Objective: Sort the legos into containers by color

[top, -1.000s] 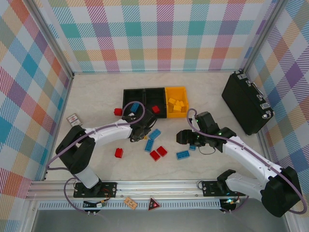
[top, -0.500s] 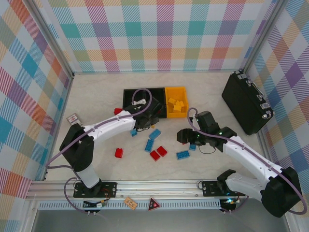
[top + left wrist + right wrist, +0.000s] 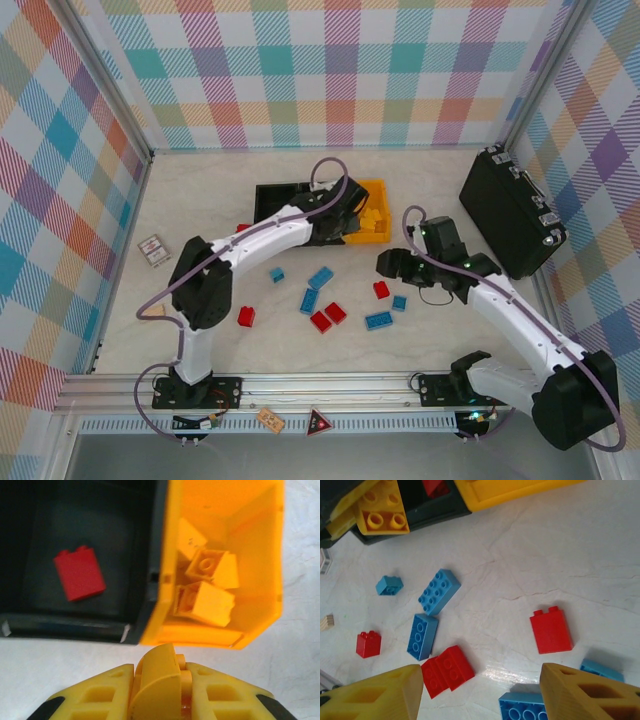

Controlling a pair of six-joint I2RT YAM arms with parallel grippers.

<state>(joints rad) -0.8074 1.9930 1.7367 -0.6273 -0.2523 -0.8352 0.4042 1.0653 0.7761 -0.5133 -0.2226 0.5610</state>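
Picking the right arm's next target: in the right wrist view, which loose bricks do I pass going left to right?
Small red brick → lower blue brick → flat red brick → far-right blue brick. Bricks overlapping these are left out.

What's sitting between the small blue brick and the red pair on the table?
A longer blue brick lies flat between the small blue brick and the red pair; clearest in the right wrist view.
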